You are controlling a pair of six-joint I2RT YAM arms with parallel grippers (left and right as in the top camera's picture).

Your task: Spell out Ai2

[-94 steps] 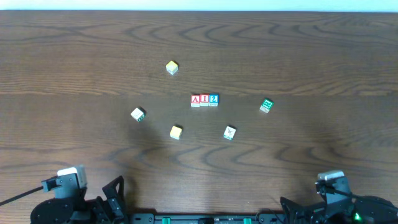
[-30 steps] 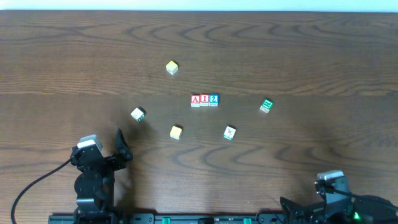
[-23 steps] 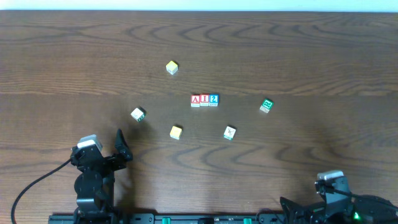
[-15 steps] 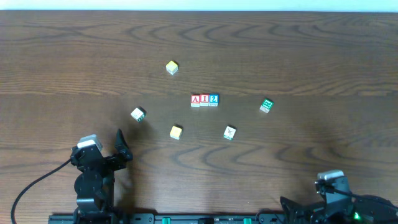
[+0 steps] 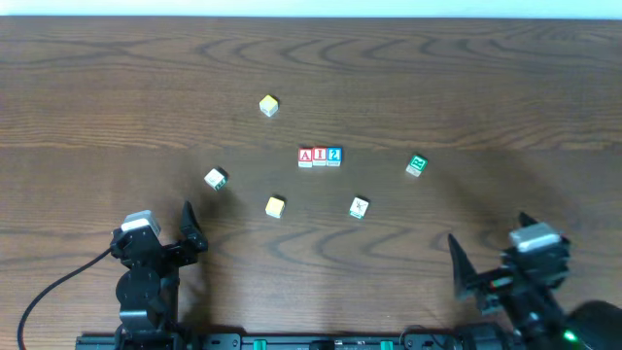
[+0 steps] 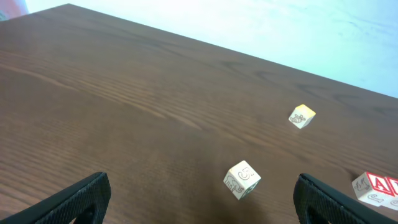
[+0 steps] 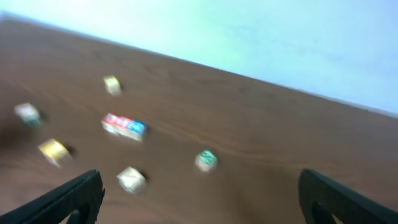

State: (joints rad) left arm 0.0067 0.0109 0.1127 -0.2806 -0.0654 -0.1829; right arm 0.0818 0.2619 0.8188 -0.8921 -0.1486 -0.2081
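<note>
Three letter cubes stand touching in a row at the table's middle: red-framed "A", red-framed "I", blue-framed "2". The row shows blurred in the right wrist view, and the "A" cube shows at the right edge of the left wrist view. My left gripper is open and empty near the front left. My right gripper is open and empty near the front right. Both are well away from the row.
Other cubes lie around the row: a yellow one at the back, a white one with green on the left, a yellow one in front, a white one and a green-marked one on the right.
The left arm moved forward and down earlier and has since held still. In the last half second the right arm has come up and forward from the front edge. The cubes have not moved.
</note>
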